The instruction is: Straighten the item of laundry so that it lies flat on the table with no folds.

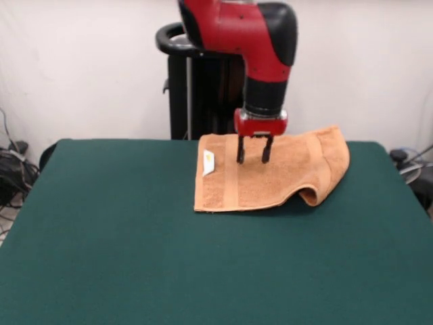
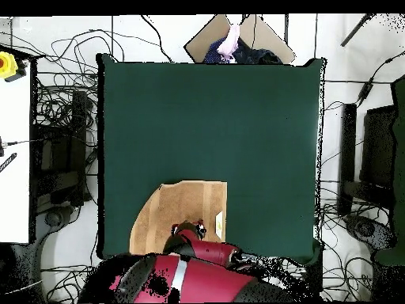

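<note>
A: Front view: the towel [image 1: 270,172] lies at the table's [image 1: 135,257] far edge, one corner curled under.

B: The hand [image 1: 254,161]?

A: Open above the towel, empty. From overhead the arm hides it and part of the towel.

In the overhead view the red arm [image 2: 198,273] hides the towel's [image 2: 178,210] near edge and the gripper.

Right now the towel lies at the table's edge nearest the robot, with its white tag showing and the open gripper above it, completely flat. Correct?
Not quite: the towel is not flat. The front view shows one corner curled under. The tag, the open gripper and the table placement are right.
</note>
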`<state>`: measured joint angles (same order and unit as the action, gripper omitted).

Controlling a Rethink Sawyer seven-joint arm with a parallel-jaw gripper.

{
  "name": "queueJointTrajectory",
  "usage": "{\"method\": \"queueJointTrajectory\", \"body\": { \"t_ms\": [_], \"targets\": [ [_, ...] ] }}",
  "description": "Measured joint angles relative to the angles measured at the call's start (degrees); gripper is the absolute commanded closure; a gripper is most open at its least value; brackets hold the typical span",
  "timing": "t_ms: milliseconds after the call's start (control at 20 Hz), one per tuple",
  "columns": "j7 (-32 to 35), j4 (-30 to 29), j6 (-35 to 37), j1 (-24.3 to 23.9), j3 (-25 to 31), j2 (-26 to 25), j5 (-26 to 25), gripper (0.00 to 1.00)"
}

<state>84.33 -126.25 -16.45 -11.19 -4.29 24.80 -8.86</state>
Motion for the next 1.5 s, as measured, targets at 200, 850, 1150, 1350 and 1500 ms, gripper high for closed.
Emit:
{"method": "queueJointTrajectory", "body": {
  "t_ms": [200,850,1150,1350,1500],
  "targets": [
    [0.0,2.2,-0.6,-0.7,0.0,-1.1,-2.4,0.00],
    [0.0,5.8,-0.5,-2.8,0.0,-2.2,-10.7,0.00],
    [0.0,6.8,0.3,-3.1,0.0,-1.4,-12.5,0.00],
    [0.0,9.2,1.1,-4.2,0.0,-0.5,-13.5,0.00],
    [0.0,10.4,1.1,-4.7,0.0,-0.3,-13.8,0.00]
  ]
}}
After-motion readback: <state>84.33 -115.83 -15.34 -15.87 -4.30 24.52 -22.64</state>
